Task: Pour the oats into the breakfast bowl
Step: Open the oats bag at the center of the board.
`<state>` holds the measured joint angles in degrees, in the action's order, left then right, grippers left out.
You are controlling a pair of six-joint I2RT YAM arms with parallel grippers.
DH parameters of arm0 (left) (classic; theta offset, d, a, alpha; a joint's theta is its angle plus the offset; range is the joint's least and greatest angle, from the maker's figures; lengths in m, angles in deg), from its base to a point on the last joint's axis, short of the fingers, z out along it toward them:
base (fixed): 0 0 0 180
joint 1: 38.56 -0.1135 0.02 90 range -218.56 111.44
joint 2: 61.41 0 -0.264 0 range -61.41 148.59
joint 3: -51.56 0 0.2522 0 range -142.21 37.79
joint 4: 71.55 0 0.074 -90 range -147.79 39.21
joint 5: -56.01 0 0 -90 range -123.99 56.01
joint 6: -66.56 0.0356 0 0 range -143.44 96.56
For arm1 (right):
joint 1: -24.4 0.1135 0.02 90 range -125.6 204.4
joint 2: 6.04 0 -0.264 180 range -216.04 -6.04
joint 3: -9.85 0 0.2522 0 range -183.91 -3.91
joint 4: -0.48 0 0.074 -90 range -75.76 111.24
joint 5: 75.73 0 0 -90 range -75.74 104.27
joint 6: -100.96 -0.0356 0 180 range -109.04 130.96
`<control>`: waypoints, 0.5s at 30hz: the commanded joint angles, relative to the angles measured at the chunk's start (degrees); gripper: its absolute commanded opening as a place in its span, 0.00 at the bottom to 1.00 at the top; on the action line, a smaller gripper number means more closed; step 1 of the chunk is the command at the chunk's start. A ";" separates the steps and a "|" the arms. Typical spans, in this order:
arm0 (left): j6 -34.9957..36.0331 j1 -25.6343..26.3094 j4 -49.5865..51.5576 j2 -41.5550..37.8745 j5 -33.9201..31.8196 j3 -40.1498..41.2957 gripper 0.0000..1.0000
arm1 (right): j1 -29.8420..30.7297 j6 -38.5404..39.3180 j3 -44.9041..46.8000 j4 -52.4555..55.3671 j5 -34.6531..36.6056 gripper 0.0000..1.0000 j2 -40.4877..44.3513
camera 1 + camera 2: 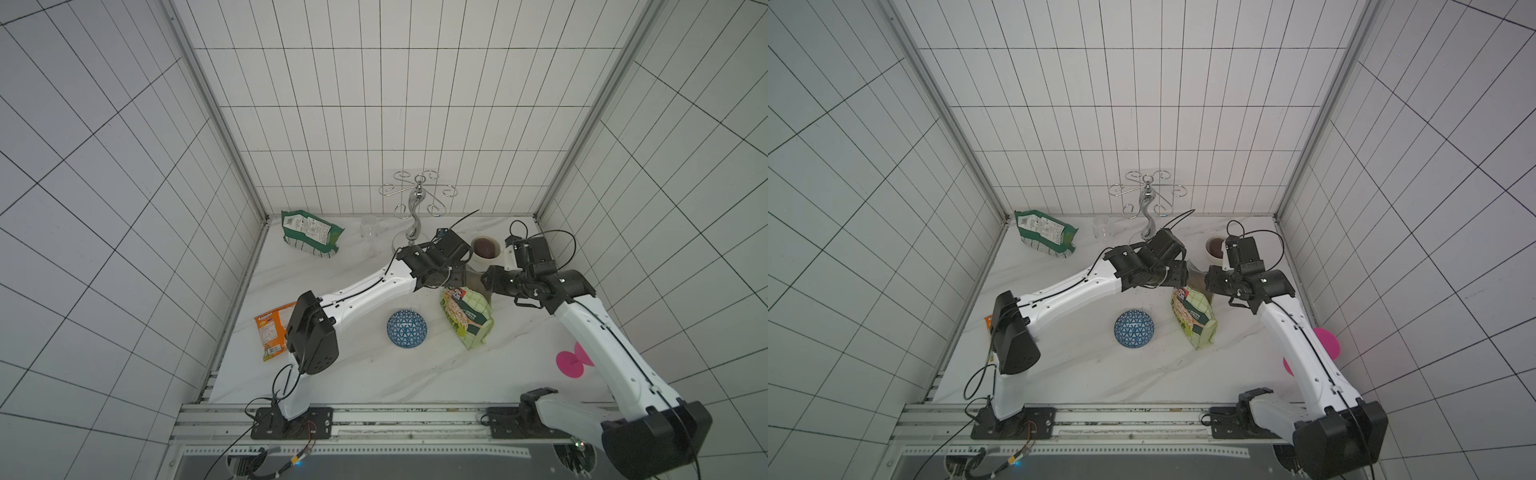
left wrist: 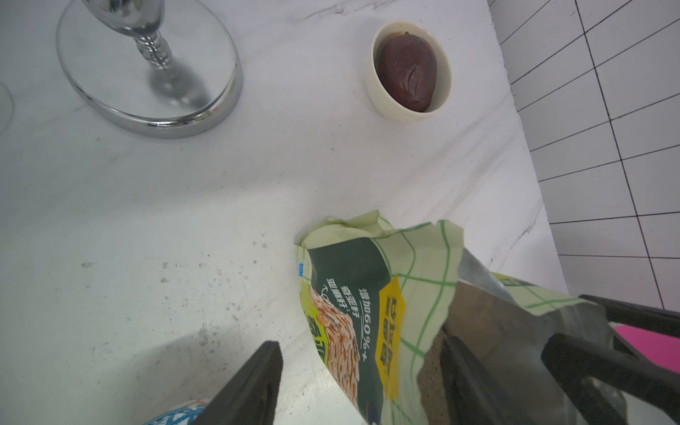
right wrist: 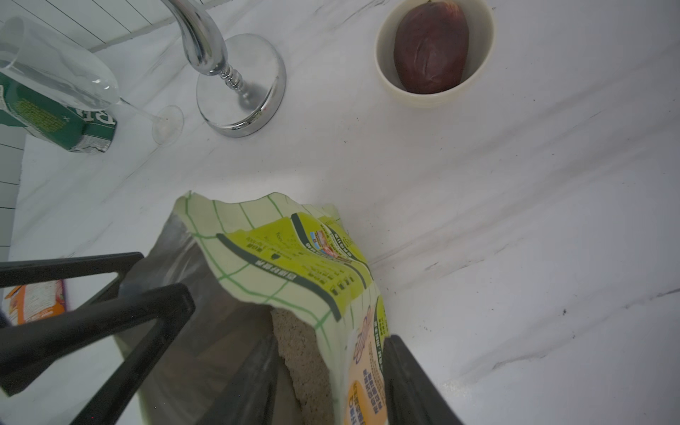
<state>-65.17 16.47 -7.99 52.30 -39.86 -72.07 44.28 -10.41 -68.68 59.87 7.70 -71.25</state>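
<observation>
Both top views look steeply down from high above the front edge of the marble table (image 1: 374, 382) and face the tiled back wall (image 1: 395, 124). They are far enough away to show the whole tabletop, and set side by side they share nearly everything. The left wrist camera sits close over the open oats bag (image 2: 368, 294), facing the white bowl (image 2: 371, 88) and chrome stand base (image 2: 110, 84). The right wrist camera sees the same three, equally near, from the bag's opposite side.

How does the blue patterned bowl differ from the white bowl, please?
The blue bowl shows only its triangle-patterned outside, apparently upside down; the white bowl sits upright, plain, holding a dark brown object. The blue bowl looks wider than the white bowl. Both are round.
</observation>
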 commanded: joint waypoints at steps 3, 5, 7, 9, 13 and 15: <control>-4.32 1.42 0.50 -1.94 3.73 0.90 0.65 | 0.15 0.15 2.86 2.98 -1.32 0.48 2.25; -5.88 2.13 1.32 -1.94 3.53 0.86 0.61 | 0.18 -0.14 3.62 2.93 -0.81 0.47 2.57; -7.13 2.95 2.09 -1.65 3.20 0.82 0.59 | 0.20 -0.55 4.00 2.52 -0.26 0.45 2.64; -8.33 3.41 3.03 -1.34 3.19 0.74 0.55 | 0.31 -0.74 3.65 1.95 0.37 0.42 2.12; -10.59 3.60 4.71 -0.91 2.97 0.79 0.45 | 0.29 0.40 2.17 1.02 1.48 0.39 -0.06; -11.25 3.60 5.24 -0.87 3.11 0.67 0.38 | 0.29 1.40 1.66 -0.03 2.05 0.41 -1.59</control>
<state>-74.40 20.23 -5.04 52.06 -36.78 -71.79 44.35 -10.34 -65.40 60.98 8.07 -71.25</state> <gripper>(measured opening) 0.391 0.411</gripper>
